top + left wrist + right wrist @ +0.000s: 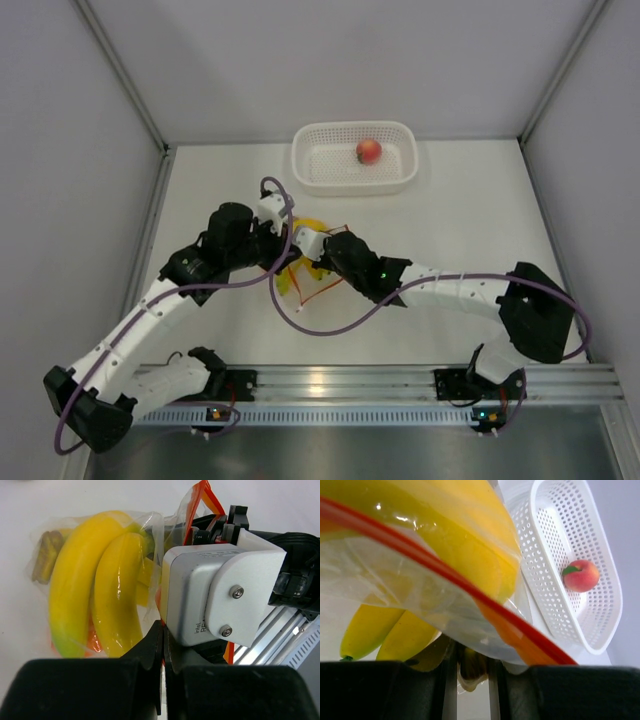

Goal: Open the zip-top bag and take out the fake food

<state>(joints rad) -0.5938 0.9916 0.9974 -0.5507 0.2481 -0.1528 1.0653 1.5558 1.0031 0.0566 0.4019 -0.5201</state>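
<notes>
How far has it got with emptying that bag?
Done: the peach already lies in the basket. In hand: the left gripper pinches the bag and the right gripper holds a banana's stem end. Left: the bananas are inside the bag and have to come out.

1. Your overhead view is bright and even. Shadows on the table (470, 220) are soft, and a glare spot sits on the metal rail (315, 378).
2. Your wrist views show the black fingers (75, 690) blurred up close. Highlights glint on the zip-top bag (395, 580).
</notes>
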